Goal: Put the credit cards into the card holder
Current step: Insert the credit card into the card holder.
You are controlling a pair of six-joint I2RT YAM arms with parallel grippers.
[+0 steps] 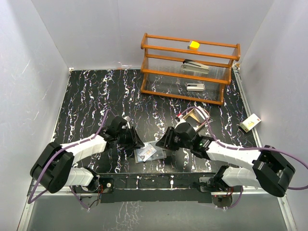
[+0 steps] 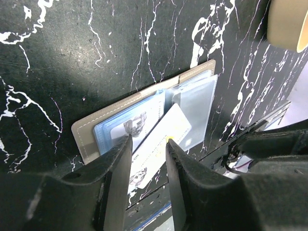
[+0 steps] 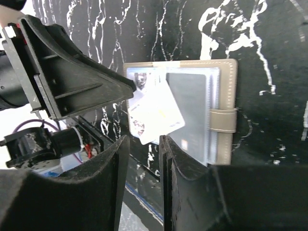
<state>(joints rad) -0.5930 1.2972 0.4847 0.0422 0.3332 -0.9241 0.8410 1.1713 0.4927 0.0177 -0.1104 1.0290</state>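
We start at the left gripper (image 2: 148, 141). Its jaws stand a little apart and the near end of a white card (image 2: 166, 132) runs into the gap. We cannot tell whether they pinch it or only straddle it. The right gripper (image 3: 143, 139) shows the same slim gap, with the card's corner just beyond its tips, and its grip is just as unclear.

The card lies askew across the fold of the open holder (image 2: 86, 132). It overlaps a blue card (image 2: 120, 127) sleeved in the left page, and we judge it not yet seated in a slot. From above, the holder lies flat on the table (image 2: 72, 57), with the left gripper at its 10 o'clock and the right at its 2 o'clock.

Our main worries:
- **Snagging:** a skewed push could catch the card's corner on the clear sleeve and buckle it.
- **Skidding:** nothing clearly pins the holder, so a push could slide it toward 6 o'clock, where the table edge is near.
- **Collision:** the two grippers crowd one spot and could knock each other.
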